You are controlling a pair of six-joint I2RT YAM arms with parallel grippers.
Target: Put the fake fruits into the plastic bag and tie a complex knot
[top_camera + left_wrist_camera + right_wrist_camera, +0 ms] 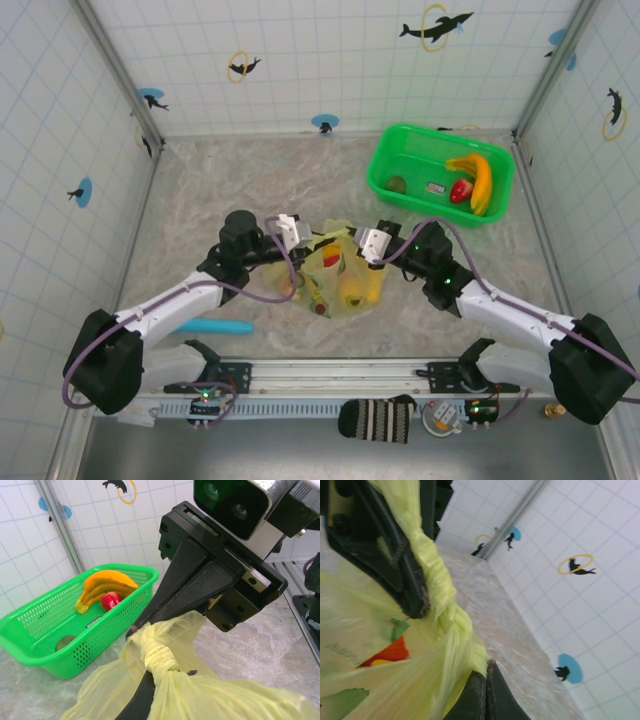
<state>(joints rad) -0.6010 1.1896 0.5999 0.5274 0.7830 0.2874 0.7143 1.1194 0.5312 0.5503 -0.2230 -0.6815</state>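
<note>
The left gripper (305, 238) and right gripper (354, 247) each pinch a twisted handle (437, 580) on top of the plastic bag (345, 292), likely to pull its knot (157, 655) tight

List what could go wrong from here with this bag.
1. The left hand and the right hand are both shut on the twisted top of the plastic bag. A hard pull may tear the thin film, or it may slip free.
2. A knot is forming while a banana and a red fruit lie in the green tray. They may get shut out.
</note>
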